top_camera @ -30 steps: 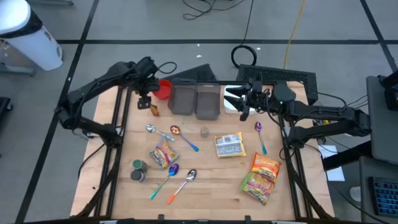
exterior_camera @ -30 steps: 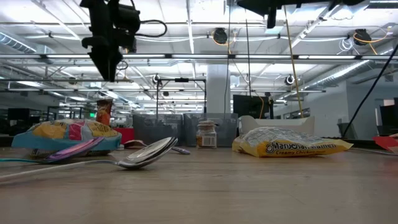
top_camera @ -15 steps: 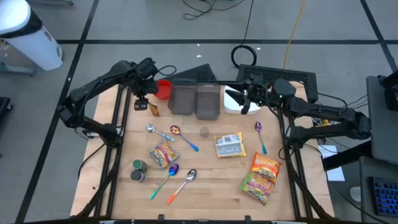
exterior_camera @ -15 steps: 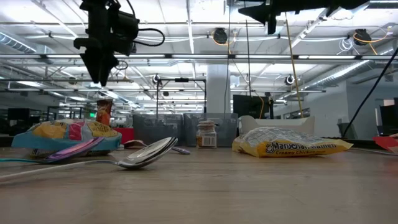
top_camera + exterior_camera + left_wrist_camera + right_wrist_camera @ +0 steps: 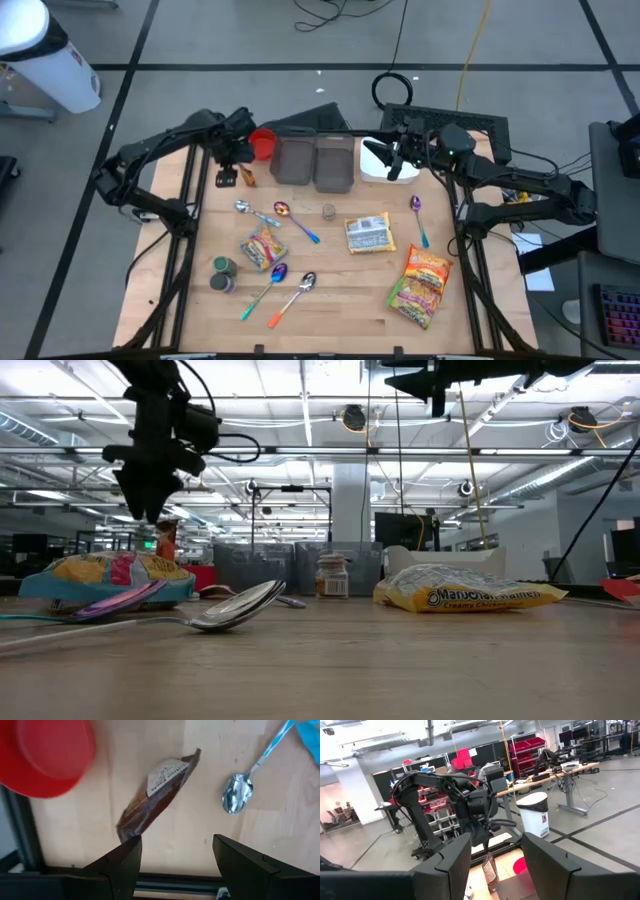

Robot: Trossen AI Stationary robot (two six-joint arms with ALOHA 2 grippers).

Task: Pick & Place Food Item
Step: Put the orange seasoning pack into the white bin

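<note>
— Seen from straight above, where does the left end effector (image 5: 229, 176) sit?

— Upper left of the frame, over the light wooden worktop (image 5: 340, 290), right beside the small brown wrapped snack bar (image 5: 247, 177) and just below the round red plastic cup (image 5: 263, 143). Two grey rectangular plastic bins (image 5: 315, 162) stand side by side to the right of the cup.

— And the right end effector (image 5: 391, 160)?

— Upper centre-right, above the white bowl (image 5: 378, 163) next to the bins. From this height I cannot tell whether either one holds anything.

— What does the level view add?

— At upper left the left end effector (image 5: 143, 495) hangs in the air above the worktop, with the snack bar (image 5: 166, 541) standing upright just below and to its right, apart from it. A yellow noodle packet (image 5: 468, 588) lies centre-right, a metal spoon (image 5: 225, 610) in the foreground.

— The left wrist view?

— Its two dark fingers (image 5: 122, 865) stand wide apart along the bottom edge, gripping nothing. The snack bar (image 5: 155, 792) stands upright on the wood at centre, its lower end near one fingertip. The red cup (image 5: 45, 755) fills the upper left, and a spoon with a blue handle (image 5: 250, 780) lies at right.

— The right wrist view?

— Its fingers (image 5: 450, 865) are spread with nothing between them. Through the gap, the left arm (image 5: 465, 805) reaches down above the upright snack bar (image 5: 490, 868).
</note>
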